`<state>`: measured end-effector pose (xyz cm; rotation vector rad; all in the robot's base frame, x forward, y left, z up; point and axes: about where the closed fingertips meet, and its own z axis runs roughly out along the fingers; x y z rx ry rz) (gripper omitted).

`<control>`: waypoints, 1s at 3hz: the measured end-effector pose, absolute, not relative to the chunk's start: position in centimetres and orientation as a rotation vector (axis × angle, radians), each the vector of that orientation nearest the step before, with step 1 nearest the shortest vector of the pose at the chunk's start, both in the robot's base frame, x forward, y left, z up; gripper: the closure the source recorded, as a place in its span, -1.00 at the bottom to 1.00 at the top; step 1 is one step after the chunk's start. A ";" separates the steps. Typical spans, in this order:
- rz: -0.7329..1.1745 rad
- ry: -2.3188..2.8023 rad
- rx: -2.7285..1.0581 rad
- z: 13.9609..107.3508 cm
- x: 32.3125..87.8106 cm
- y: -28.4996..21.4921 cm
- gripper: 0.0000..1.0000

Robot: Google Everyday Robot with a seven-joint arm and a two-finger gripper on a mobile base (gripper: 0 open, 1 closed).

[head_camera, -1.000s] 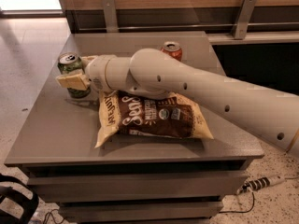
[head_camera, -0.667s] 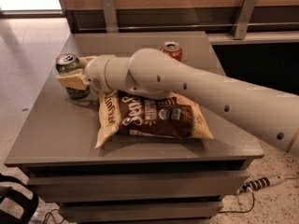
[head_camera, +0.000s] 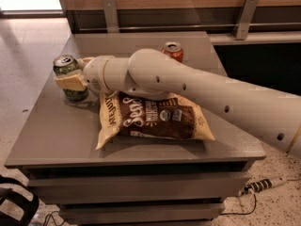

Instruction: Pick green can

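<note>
at the lower left corner a dark object (head_camera: 16, 206) is sitting on the floor (head_camera: 28, 46), too cut off to tell what it is; a grey surface (head_camera: 56, 135) is carrying the rest; near its left edge the green can (head_camera: 65, 66) is standing upright, silver top and pull tab facing up, its base looking to be down on the surface; the gripper (head_camera: 69, 81) is clasping the green can at mid-height, one pale finger (head_camera: 70, 83) pressing flat across the can's front while the other is hiding behind it; just right of the can the cream arm (head_camera: 211, 98) is beginning with a round wrist and stretching across to the right edge of the view, widening as it goes; under it, in the middle of the surface, a brown and yellow snack bag (head_camera: 155, 121) is lying flat, just beside the green can, its upper edge tucked beneath the arm; behind the arm, toward the back of the surface, an orange-red can (head_camera: 173, 51) is standing upright, only its upper part showing, well apart from the green can; on the floor at the lower right a power strip (head_camera: 261, 186) is lying with its cable trailing off.
</note>
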<state>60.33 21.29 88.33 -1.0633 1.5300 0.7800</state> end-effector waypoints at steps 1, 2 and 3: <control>0.779 1.514 -1.061 89.2 60.1 21.1 1.00; 0.760 1.491 -1.054 90.7 59.9 20.5 1.00; 0.734 1.462 -1.051 92.6 59.8 19.9 1.00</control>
